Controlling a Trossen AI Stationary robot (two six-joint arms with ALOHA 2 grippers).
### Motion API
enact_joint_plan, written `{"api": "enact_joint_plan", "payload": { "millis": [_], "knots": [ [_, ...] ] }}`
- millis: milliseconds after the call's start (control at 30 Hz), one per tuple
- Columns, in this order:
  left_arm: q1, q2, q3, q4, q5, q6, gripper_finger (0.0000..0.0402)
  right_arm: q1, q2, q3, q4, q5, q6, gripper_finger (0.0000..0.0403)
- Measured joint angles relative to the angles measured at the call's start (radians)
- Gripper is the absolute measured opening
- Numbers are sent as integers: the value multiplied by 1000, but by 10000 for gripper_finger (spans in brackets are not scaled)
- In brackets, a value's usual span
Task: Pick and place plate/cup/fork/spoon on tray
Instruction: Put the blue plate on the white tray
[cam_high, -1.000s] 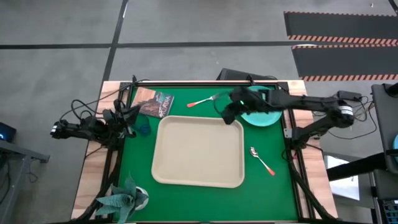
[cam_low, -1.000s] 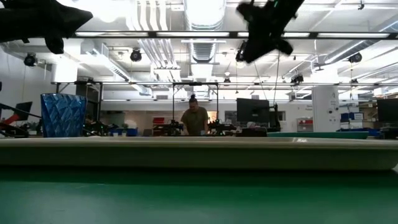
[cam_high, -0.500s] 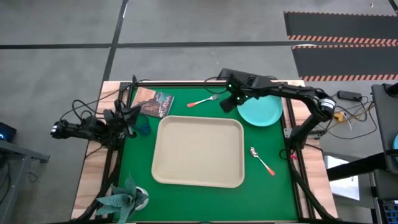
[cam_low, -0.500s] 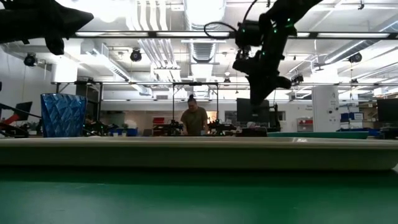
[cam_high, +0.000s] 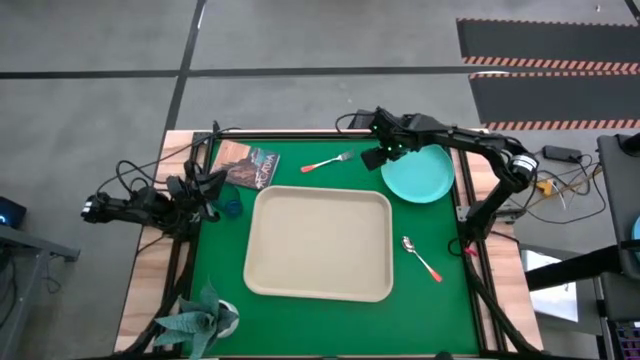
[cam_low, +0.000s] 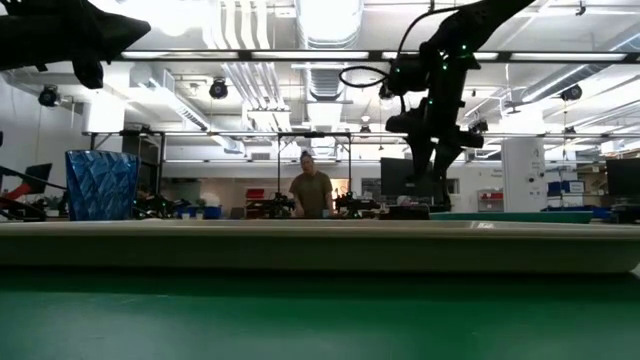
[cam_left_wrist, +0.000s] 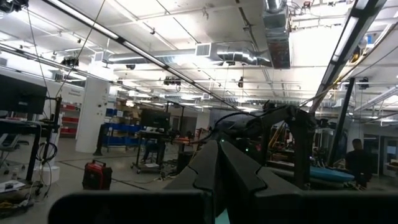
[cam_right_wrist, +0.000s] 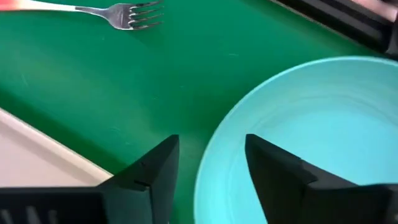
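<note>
My right arm (cam_high: 470, 150) is built of slim black links with rounded joint housings, and a small green light glows near its wrist. A black cable loops off it in the low view. Its two fingers (cam_right_wrist: 158, 171) are matte black, wedge-shaped, with flat angled faces. The left arm (cam_high: 140, 205) is equally dark, draped in tangled black cables. Its fingers (cam_left_wrist: 217, 171) are black, ridged wedges.

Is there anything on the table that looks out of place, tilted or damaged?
Nothing stands out. The tray is empty; the plate, fork and spoon lie flat and the cup stands upright on the green mat around it. Nothing looks spilled or broken.
</note>
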Motion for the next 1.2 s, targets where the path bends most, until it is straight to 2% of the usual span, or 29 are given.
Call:
{"api": "enact_joint_plan", "payload": {
  "millis": [233,933,1067,1200],
  "knots": [
    [0,0,-1,0,1,0,1,2,58,-20,-10,3,26,213],
    [0,0,-1,0,1,0,1,3,247,-22,-10,18,25,214],
    [0,0,-1,0,0,0,1,3,259,-20,-13,22,25,200],
    [0,0,-1,0,0,0,1,3,256,-20,-17,25,33,163]
  ]
}}
